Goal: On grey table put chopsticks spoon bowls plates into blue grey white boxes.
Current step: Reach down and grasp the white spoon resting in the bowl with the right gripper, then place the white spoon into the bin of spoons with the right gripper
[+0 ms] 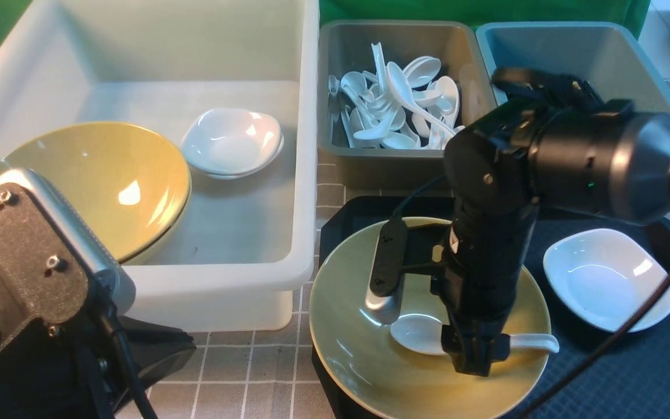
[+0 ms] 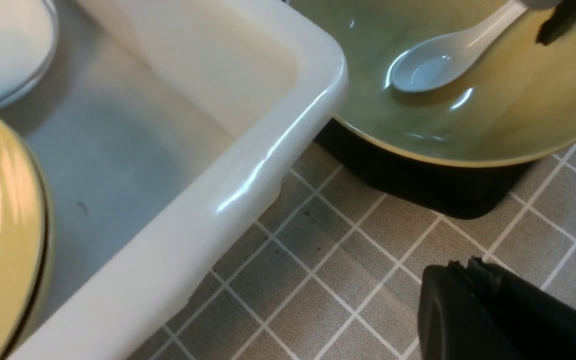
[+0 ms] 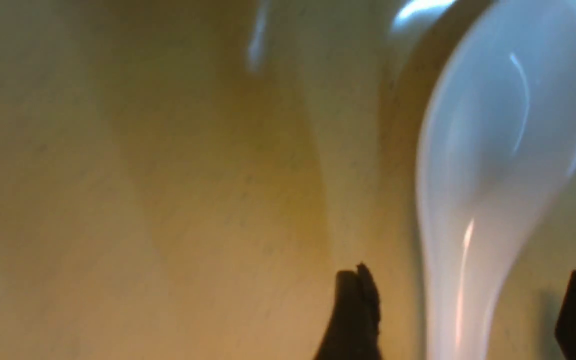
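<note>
A white spoon point(image 1: 419, 334) lies in a yellow-green bowl point(image 1: 358, 361) on the black tray. My right gripper point(image 1: 474, 364) reaches down into that bowl, open, with the spoon's handle between its jaws. In the right wrist view the handle of the spoon point(image 3: 503, 150) runs between the two fingers point(image 3: 355, 310) of the gripper point(image 3: 468, 285) with gaps on both sides. My left gripper point(image 2: 463, 265) is shut and empty, well above the grey table beside the white box point(image 2: 248, 165). A small white plate point(image 1: 608, 279) sits on the tray. No chopsticks are in view.
The white box point(image 1: 224, 273) holds a second yellow-green bowl point(image 1: 91, 180) and stacked white plates point(image 1: 231, 141). The grey box point(image 1: 405, 35) holds several spoons. The teal-blue box point(image 1: 573, 52) stands at the back right. The black tray point(image 1: 631, 378) lies front right.
</note>
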Motion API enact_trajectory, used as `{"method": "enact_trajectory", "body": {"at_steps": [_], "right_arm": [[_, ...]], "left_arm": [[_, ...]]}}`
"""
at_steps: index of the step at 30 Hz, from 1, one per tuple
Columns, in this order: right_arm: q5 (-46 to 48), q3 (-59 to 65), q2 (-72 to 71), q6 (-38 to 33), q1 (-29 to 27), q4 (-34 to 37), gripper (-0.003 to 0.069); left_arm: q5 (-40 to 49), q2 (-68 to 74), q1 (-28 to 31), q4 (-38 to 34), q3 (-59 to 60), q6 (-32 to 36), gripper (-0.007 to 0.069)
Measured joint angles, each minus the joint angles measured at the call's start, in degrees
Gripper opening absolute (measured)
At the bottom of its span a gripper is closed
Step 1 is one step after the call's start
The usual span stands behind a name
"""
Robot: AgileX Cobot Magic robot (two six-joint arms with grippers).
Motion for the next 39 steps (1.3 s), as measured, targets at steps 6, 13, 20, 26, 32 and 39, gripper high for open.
{"method": "enact_trajectory", "body": {"at_steps": [6, 13, 20, 26, 32, 39], "right_arm": [[1.0, 0.0, 1.8, 0.9, 0.0, -0.1, 0.0317], [5.7, -4.2, 1.9, 1.5, 0.0, -0.1, 0.0167], [5.7, -19.3, 0.9, 5.2, -1.3, -0.1, 0.0167], [-6.8, -26.8, 0.8, 14.8, -5.7, -0.2, 0.0167], [-20.0, -27.4, 1.3, 24.1, -9.8, -0.3, 0.0167], [-36.3, -27.5, 6.5, 30.3, -14.7, -0.3, 0.0179]], "left_arm": [[-1.9, 0.0, 0.0, 0.0, 0.0, 0.1, -0.001], [-8.0, 1.0, 0.0, -0.1, 0.0, -0.1, -0.001], [-7.3, 2.3, 4.3, 0.9, -0.1, -4.8, -0.001], [0.2, 8.3, 15.6, -1.9, -7.1, 3.3, -0.001], [3.4, 17.2, 25.9, -20.7, -16.3, 23.2, -0.001], [3.6, 27.9, 27.2, -42.1, -20.0, 41.6, -0.001]]}}
